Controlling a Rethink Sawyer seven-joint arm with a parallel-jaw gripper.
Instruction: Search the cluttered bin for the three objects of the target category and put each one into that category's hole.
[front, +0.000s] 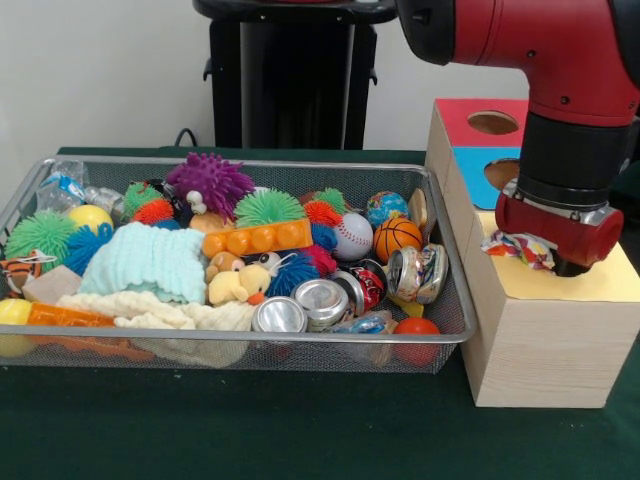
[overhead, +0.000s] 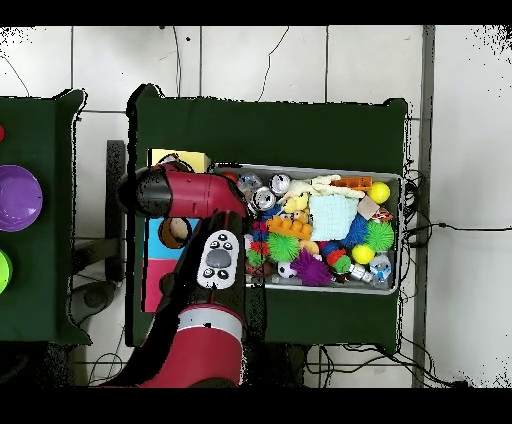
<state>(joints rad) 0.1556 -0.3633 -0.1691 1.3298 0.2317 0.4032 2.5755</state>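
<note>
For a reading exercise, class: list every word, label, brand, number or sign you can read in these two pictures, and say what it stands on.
No text can be read with certainty in either view.
Red and black can in the wire bin: printed markings, too blurred to read.
Crumpled wrapper on the wooden box by the gripper: colourful print, unreadable.
Clear packet at the bin's corner: blue print, too small.

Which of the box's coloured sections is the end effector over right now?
The yellow section, nearest the camera in the front view. The end effector hangs over it beside a crumpled wrapper; the blue and red sections lie behind.
</note>
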